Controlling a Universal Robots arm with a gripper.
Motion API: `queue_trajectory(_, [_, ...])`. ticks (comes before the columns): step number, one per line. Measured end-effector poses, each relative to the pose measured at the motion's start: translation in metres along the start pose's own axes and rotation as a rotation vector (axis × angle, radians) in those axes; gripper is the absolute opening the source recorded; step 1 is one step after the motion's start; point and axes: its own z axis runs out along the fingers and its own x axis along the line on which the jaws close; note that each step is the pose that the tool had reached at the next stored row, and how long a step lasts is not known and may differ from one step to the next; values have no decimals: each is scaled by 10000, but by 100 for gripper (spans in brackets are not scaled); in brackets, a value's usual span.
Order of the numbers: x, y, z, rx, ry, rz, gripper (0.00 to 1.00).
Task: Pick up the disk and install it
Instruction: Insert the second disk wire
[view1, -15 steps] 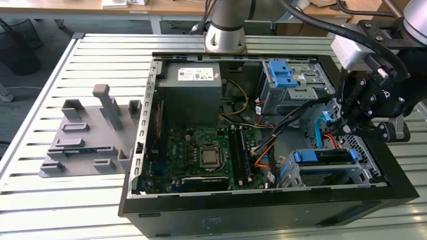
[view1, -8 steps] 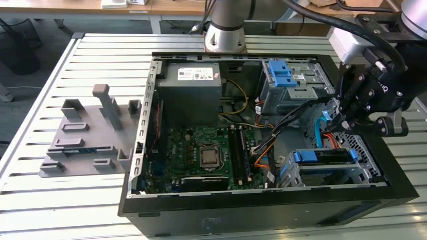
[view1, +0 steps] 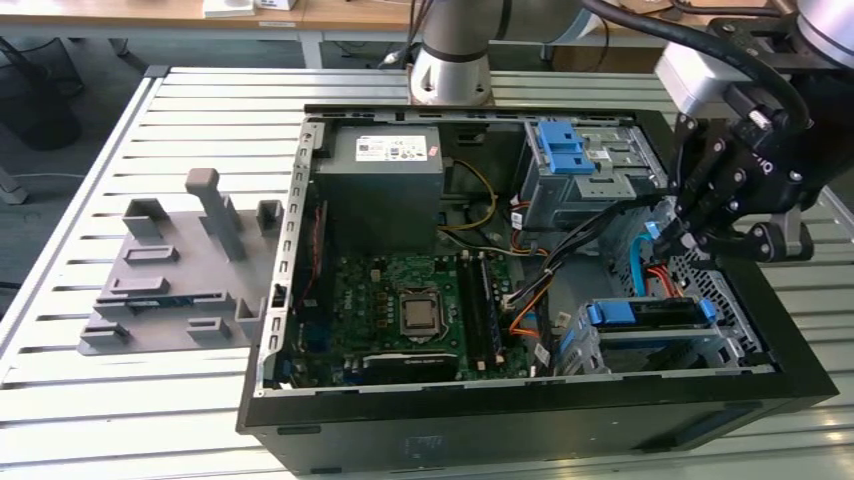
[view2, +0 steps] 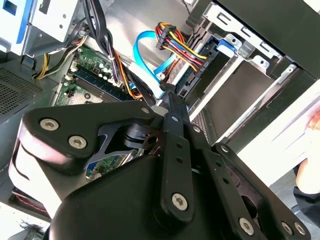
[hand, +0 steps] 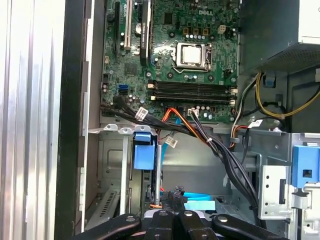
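The disk (view1: 650, 312) sat in the drive cage (view1: 667, 345) at the computer case's (view1: 534, 420) front corner, blue frame showing, on the exterior view's right. The hand (view1: 694, 235) hovered just above it, near the cables (view2: 175, 50); it was closed. Case lay on the slatted surface (view1: 134, 420).
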Motion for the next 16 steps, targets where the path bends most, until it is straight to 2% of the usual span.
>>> queue_trajectory(11, [-97,12,-30,-7,27,-80,11])
queue_trajectory(16, [-99,13,-27,-10,167,-84,11])
